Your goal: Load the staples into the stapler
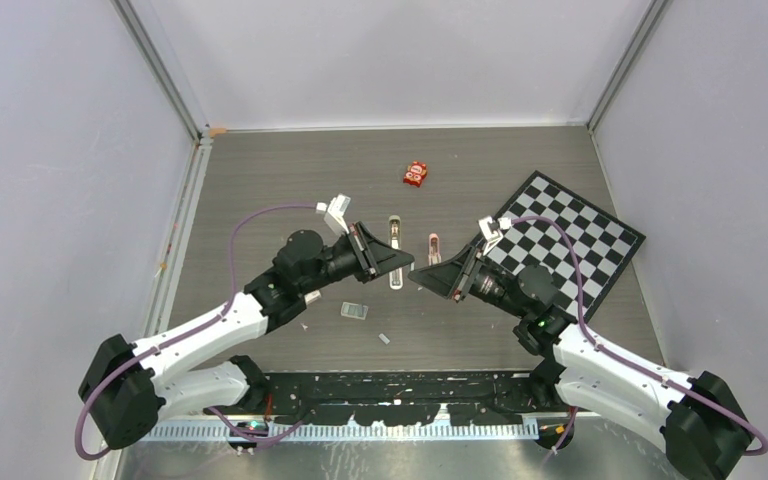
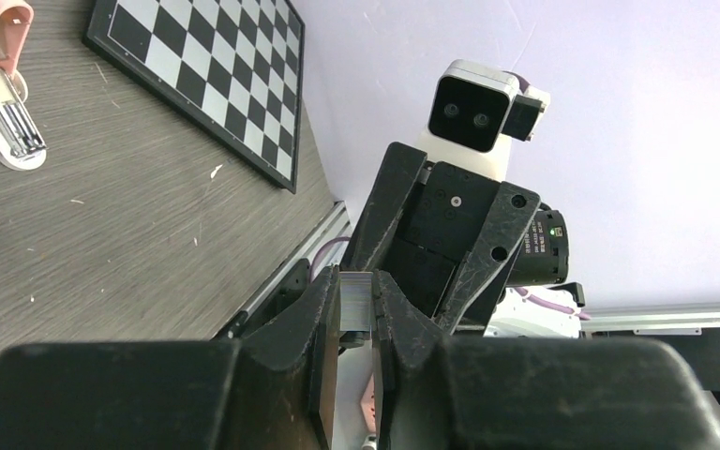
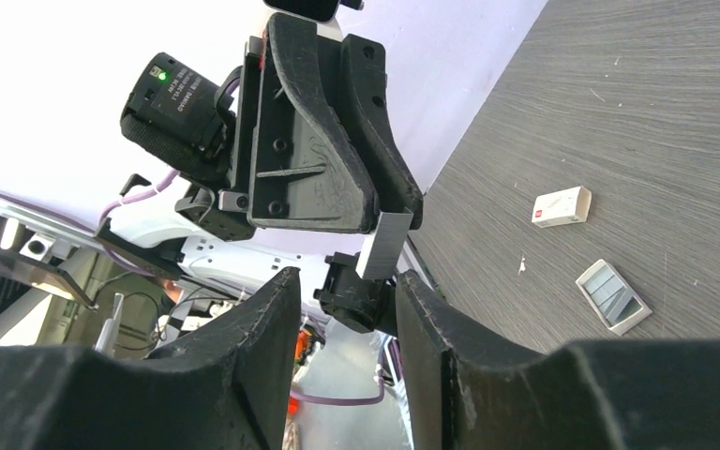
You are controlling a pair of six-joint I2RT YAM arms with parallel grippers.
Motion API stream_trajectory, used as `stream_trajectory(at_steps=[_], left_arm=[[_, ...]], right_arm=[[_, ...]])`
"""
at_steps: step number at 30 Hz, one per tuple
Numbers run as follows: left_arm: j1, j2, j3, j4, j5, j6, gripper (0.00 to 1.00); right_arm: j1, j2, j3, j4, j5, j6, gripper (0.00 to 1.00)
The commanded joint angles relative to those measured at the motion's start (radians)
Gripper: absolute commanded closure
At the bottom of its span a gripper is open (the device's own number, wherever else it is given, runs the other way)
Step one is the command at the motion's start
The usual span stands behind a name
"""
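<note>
Just beside the stapler (image 1: 396,252), the left hand (image 2: 357,323) clamps the staples (image 2: 357,292) aloft, seemingly offering them to the right hand (image 3: 347,281), its jaws apart.

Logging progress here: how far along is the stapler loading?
Done: the staples are off the table, pinched in the left gripper. In hand: the right gripper, jaws apart, faces them in mid-air. Left: the stapler lies on the table, held by neither gripper, so loading remains.
</note>
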Motion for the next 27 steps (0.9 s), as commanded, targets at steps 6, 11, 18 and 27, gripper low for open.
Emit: stream_trajectory(at_steps=[6, 11, 18, 27], left_arm=[[0.002, -0.012, -0.041, 0.152, 0.026, -0.051, 0.84], [0.002, -0.003, -0.054, 0.199, 0.031, -0.068, 0.84], [0.001, -0.009, -0.071, 0.22, 0.024, -0.079, 0.84], [0.0, -0.011, -0.082, 0.23, 0.024, -0.073, 0.82]], right_arm=[[0.006, 0.017, 0.002, 0.14, 0.005, 0.029, 0.57], [0.005, 0.04, 0.003, 0.174, -0.002, 0.047, 0.58], [0.005, 0.04, -0.003, 0.189, 0.011, 0.05, 0.63], [0.005, 0.027, -0.016, 0.2, 0.025, 0.043, 0.71]])
